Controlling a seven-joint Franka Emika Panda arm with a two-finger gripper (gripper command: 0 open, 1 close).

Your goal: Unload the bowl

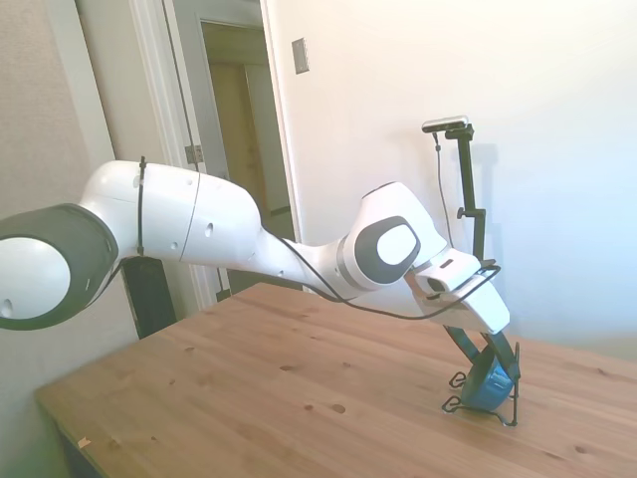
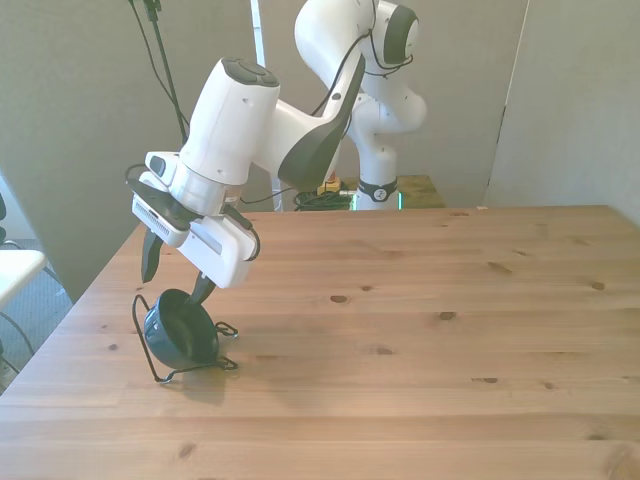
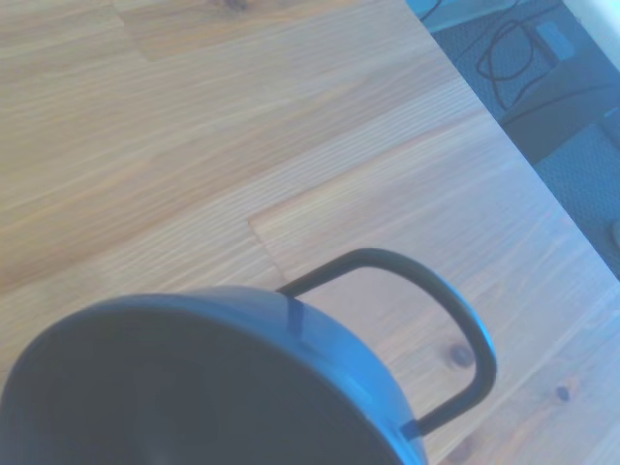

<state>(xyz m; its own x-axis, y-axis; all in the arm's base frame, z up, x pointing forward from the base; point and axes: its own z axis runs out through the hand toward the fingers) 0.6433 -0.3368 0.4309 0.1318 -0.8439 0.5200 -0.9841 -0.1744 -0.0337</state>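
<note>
The dark blue-teal bowl (image 2: pixel 180 330) stands on its edge in a thin black wire rack (image 2: pixel 160 375) near the table's corner on the front view's left. My gripper (image 2: pixel 177 278) is tilted down over the bowl's upper rim and is open. One finger (image 2: pixel 203 288) reaches in at the bowl's open face; the other (image 2: pixel 150 262) hangs behind it. From the side, the gripper (image 1: pixel 495 363) comes down onto the bowl (image 1: pixel 490 388) in the rack (image 1: pixel 483 408). The wrist view shows the bowl's rim (image 3: pixel 194 329) close up, with a rack loop (image 3: pixel 455 320) behind it.
The wooden table (image 2: pixel 450 350) stretches wide toward the front view's right. The rack sits close to the table's edge (image 2: pixel 95 290) on the front view's left. Cables lie on the floor (image 3: pixel 523 58) past that edge.
</note>
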